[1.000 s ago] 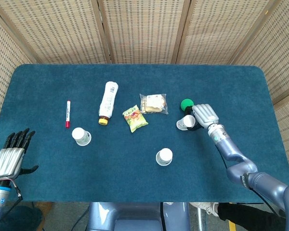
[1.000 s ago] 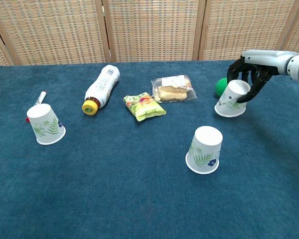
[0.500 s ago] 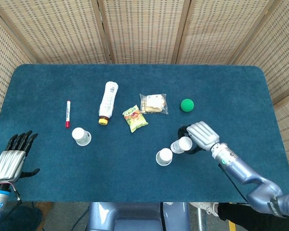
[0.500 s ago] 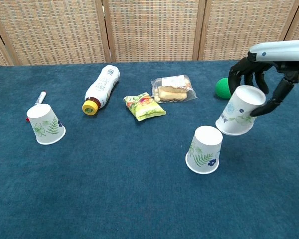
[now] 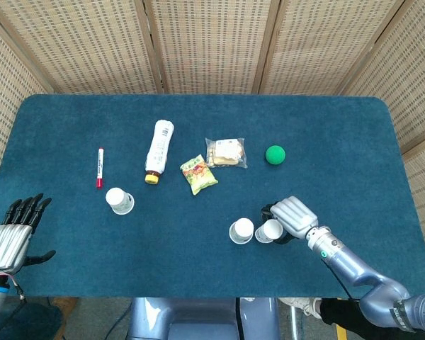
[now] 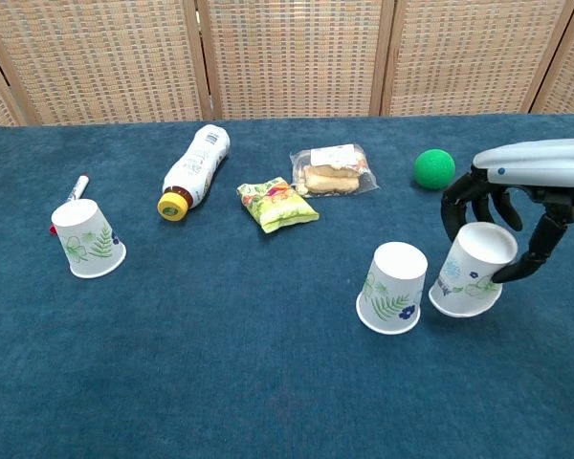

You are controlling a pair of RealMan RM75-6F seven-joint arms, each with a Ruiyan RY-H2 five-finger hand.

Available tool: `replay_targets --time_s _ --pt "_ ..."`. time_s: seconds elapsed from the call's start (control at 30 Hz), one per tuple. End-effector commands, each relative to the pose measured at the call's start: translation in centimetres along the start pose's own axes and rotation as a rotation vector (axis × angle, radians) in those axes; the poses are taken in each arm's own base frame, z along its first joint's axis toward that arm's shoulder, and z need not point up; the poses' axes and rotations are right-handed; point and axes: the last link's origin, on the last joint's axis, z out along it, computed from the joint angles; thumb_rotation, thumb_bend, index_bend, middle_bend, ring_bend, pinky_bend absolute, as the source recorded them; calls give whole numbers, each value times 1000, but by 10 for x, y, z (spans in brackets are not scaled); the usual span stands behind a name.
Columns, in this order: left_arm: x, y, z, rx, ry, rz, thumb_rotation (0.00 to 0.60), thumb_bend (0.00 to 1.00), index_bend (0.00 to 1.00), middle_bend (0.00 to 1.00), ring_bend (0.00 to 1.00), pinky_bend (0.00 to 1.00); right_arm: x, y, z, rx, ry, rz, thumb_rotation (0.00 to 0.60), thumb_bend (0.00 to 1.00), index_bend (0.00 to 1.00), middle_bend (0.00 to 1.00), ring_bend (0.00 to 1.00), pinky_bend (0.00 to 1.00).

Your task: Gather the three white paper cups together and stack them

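Observation:
Three white paper cups with leaf prints stand upside down on the blue table. My right hand grips one cup, tilted, its rim low beside a second cup just to its left. Far left, alone, stands the third cup. At the table's near left corner my left hand is open, fingers straight, holding nothing; the chest view does not show it.
A white bottle with a yellow cap lies at the back, next to a red marker, a green snack packet, a wrapped sandwich and a green ball. Woven screens stand behind the table.
My right hand has carried its cup from beside the green ball toward the near side and brought it next to the middle cup. The left hand has hardly moved.

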Motion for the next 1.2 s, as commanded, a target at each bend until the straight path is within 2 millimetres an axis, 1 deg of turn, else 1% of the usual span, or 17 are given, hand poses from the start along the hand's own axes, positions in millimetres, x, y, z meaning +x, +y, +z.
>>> replay_targets --time_s 0.03,0.07,0.13,0.2,0.27,0.3,0.33,0.4,0.57,0.67,0.8,0.87,0.93,0.97,1.0,1.1,1.2 --pt "0 0 1 1 -4 1 600 0 0 0 0 0 -4 0 4 -3 -8 -18 600 354 500 543 526 605" --pt "-1 -1 1 2 -5 1 600 0 0 0 0 0 -5 0 4 -4 -9 -23 600 353 492 531 525 601" --pt "-1 -1 2 3 -7 1 600 0 0 0 0 0 -8 -1 5 -5 -24 -27 600 332 430 462 482 553" --pt "-1 -1 2 5 -9 1 600 0 0 0 0 0 -9 0 4 -8 -62 -26 600 196 230 251 310 360" --pt "-1 -1 3 5 -10 2 600 0 0 0 0 0 -7 2 2 -13 -67 -44 600 73 70 76 147 211" --pt "-1 -1 3 5 -11 2 600 0 0 0 0 0 -6 1 1 -14 -61 -56 600 38 23 23 84 159" --pt "-1 -1 3 5 -12 2 600 0 0 0 0 0 -4 1 -1 -16 -56 -59 600 27 8 7 56 125" --pt "-2 -1 3 7 -13 1 600 0 0 0 0 0 0 1 -6 -22 -45 -53 600 20 0 0 15 53" --pt "-1 -2 3 9 -11 -3 600 0 0 0 0 0 20 4 -35 -54 36 -61 600 20 0 0 0 10" --pt "1 -2 4 7 -10 -7 600 0 0 0 0 0 38 15 -72 -118 138 -88 600 20 0 0 0 1" --pt "4 -1 9 -5 -4 -7 600 0 0 0 0 0 44 31 -103 -175 261 -108 600 4 0 0 0 0" --pt "5 1 14 -20 -4 8 600 0 0 0 0 0 43 41 -114 -199 314 -96 600 0 0 0 0 0" --pt "8 6 28 -58 -7 30 600 0 0 0 0 0 36 55 -127 -235 378 -68 600 0 0 0 0 0" --pt "11 18 45 -113 -16 39 600 0 0 0 0 0 28 66 -138 -275 413 -35 600 0 0 0 0 0" --pt "13 23 56 -138 -27 44 600 0 0 0 0 0 21 71 -143 -288 435 -21 600 0 0 0 0 0" --pt "15 46 88 -223 -39 86 600 0 0 0 0 0 4 80 -154 -310 481 -6 600 0 0 0 0 0" --pt "11 71 112 -298 -59 113 600 0 0 0 0 0 -11 81 -163 -324 501 18 600 0 0 0 0 0"
